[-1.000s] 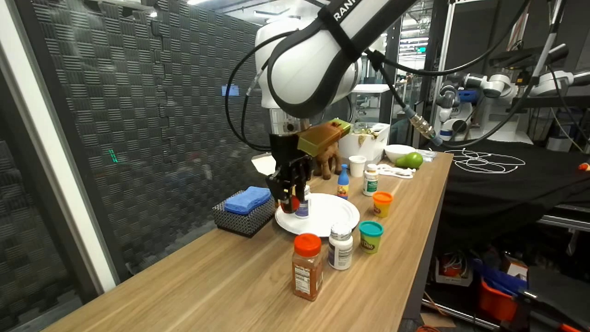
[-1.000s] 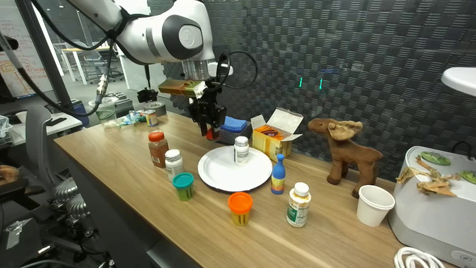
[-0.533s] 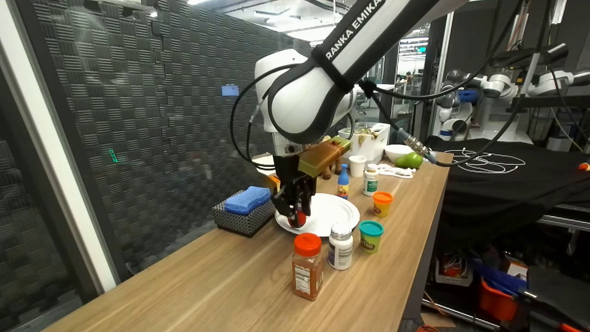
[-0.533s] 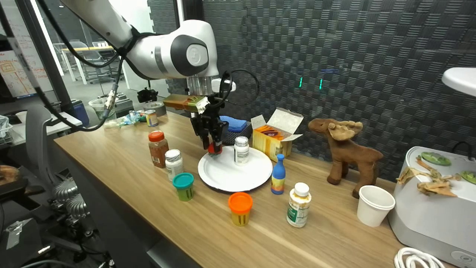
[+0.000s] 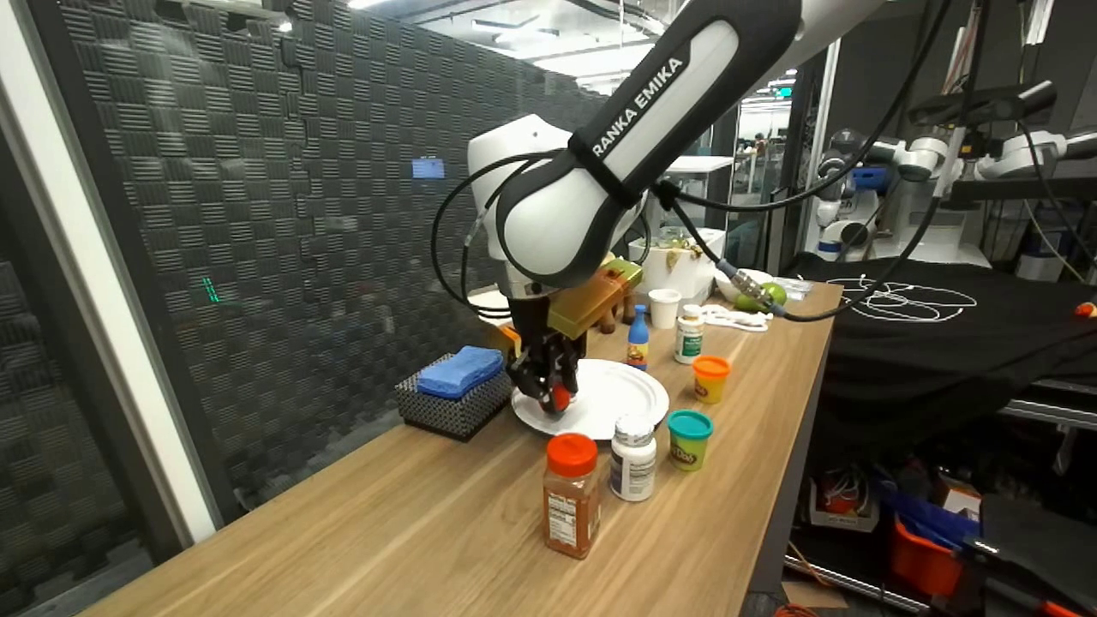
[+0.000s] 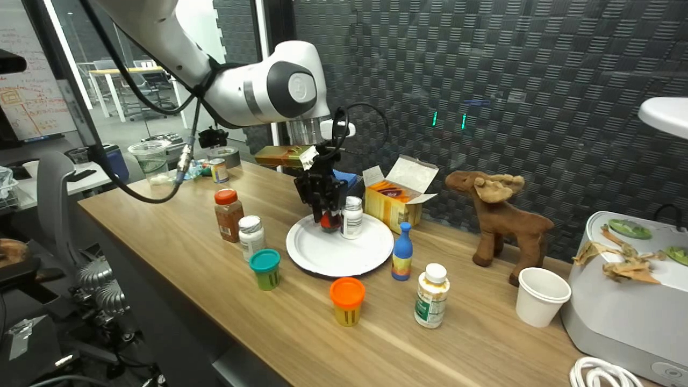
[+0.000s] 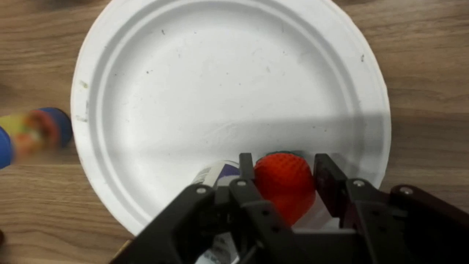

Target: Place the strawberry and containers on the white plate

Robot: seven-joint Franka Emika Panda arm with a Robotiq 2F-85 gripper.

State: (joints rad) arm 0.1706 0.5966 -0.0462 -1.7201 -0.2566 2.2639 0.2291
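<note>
My gripper (image 7: 284,157) is shut on the red strawberry (image 7: 285,183), its fingers touching both sides. In both exterior views the strawberry (image 5: 560,398) (image 6: 329,221) is low over the white plate (image 6: 333,258), near its rim; I cannot tell whether it touches. A white bottle (image 6: 352,220) stands upright on the plate close beside the gripper; in the wrist view it (image 7: 216,172) is partly behind the left finger. Off the plate stand a teal-lidded tub (image 6: 265,270), an orange-lidded tub (image 6: 347,301), another white bottle (image 6: 251,236) and a red-lidded spice jar (image 5: 572,497).
A blue bottle (image 6: 402,252) and a green-labelled bottle (image 6: 431,298) stand beside the plate. An open yellow box (image 6: 392,201) and a mesh box with a blue cloth (image 5: 461,371) are by the wall. A toy moose (image 6: 500,220) and paper cups (image 6: 542,298) stand farther along.
The gripper has come down with the strawberry and moved over the plate toward the white bottle on it. That bottle has shifted slightly away from the gripper.
</note>
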